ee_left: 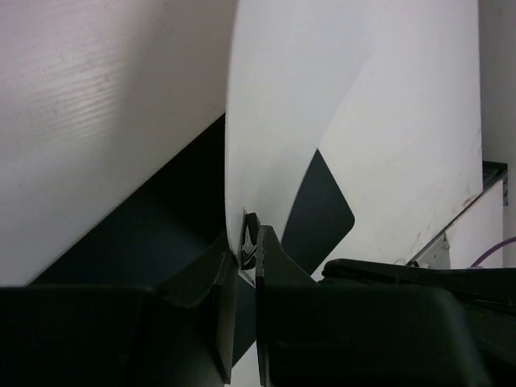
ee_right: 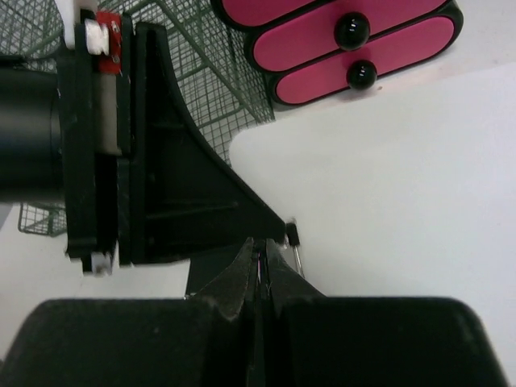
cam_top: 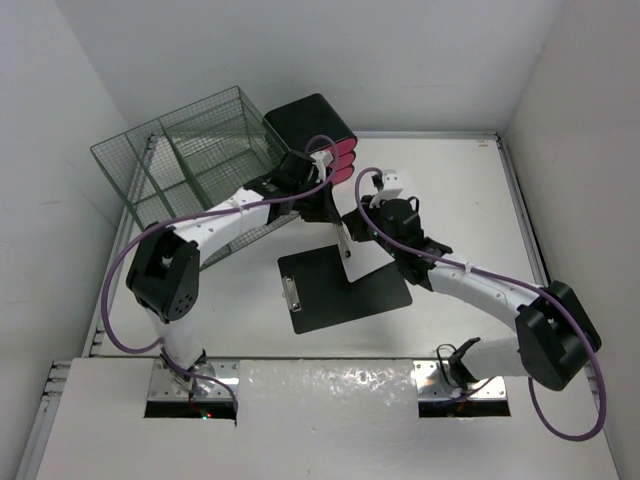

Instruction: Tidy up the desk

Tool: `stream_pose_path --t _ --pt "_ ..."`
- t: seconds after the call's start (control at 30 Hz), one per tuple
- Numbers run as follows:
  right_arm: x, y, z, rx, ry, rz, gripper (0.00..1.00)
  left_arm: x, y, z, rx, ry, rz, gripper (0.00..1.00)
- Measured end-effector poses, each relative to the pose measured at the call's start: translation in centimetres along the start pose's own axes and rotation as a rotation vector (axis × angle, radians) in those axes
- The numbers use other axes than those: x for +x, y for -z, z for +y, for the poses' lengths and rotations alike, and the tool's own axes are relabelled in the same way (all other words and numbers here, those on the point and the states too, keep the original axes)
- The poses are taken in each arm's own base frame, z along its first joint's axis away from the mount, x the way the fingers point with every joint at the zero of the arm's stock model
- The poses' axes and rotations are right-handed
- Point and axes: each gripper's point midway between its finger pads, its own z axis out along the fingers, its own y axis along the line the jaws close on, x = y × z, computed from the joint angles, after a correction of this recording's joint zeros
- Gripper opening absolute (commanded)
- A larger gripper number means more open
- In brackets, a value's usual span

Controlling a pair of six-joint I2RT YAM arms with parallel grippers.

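A white clipboard stands on edge above the white desk [cam_top: 460, 190], held between both grippers. My left gripper [cam_top: 322, 190] is shut on its edge; the left wrist view shows the clipboard [ee_left: 322, 81] curving up from the closed jaws [ee_left: 256, 242], with a small metal piece at the pinch. My right gripper [cam_top: 350, 228] is shut on the same clipboard [ee_right: 387, 177], its jaws [ee_right: 262, 254] pressed together right beside the left gripper's finger [ee_right: 177, 185]. A black clipboard [cam_top: 330, 295] lies flat below, also seen in the left wrist view [ee_left: 326, 210].
A green wire-mesh rack [cam_top: 190, 155] stands at the back left, also in the right wrist view [ee_right: 210, 72]. A black box with pink drawers [cam_top: 310, 125] sits beside it, close behind the grippers [ee_right: 355, 40]. Walls close in the desk at back and sides.
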Motion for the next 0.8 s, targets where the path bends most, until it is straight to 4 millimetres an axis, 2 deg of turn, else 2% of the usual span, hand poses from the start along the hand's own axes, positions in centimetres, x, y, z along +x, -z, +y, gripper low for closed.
stream_pose_path --t 0.07,0.1,0.17,0.2,0.33,0.37,0.43,0.5,0.6,0.67,0.73,0.8 --pt "0.1 0.3 -0.1 -0.002 0.018 0.004 0.00 -0.4 0.3 0.2 0.010 0.003 -0.005 0.00" --pt "0.1 0.6 -0.2 -0.004 0.041 0.006 0.03 -0.7 0.5 0.5 0.015 0.004 -0.011 0.00" --pt "-0.1 1.6 -0.4 -0.008 0.110 0.014 0.17 -1.2 1.0 1.1 0.018 0.014 -0.019 0.00" --pt "-0.5 2.2 -0.4 -0.017 0.168 0.010 0.31 -1.6 1.3 1.4 0.021 0.021 -0.024 0.00" --pt "-1.7 4.6 0.2 -0.083 0.439 -0.009 0.65 -3.1 2.8 2.1 0.039 0.055 -0.025 0.00" --pt "-1.6 5.1 0.5 -0.104 0.509 -0.012 0.68 -3.7 3.3 1.8 0.047 0.055 -0.031 0.00" --pt "0.0 6.0 1.2 -0.168 0.689 -0.009 0.70 -5.5 4.2 1.2 0.059 0.045 -0.065 0.00" --pt "3.5 6.6 1.1 -0.221 0.862 0.041 0.73 -7.2 5.1 0.3 0.075 0.024 -0.107 0.00" --pt "9.6 7.2 -1.1 -0.243 1.095 0.158 0.78 -8.7 6.0 -0.8 0.092 -0.003 -0.145 0.00" --pt "12.3 7.4 -3.6 -0.215 1.201 0.223 0.84 -9.0 6.3 -1.0 0.094 -0.006 -0.150 0.00" --pt "13.3 7.3 -5.6 -0.169 1.276 0.239 0.85 -8.9 6.3 -1.0 0.091 -0.003 -0.143 0.00" --pt "13.2 6.7 -6.4 -0.116 1.319 0.220 0.89 -8.5 6.3 -0.9 0.085 0.004 -0.129 0.00"
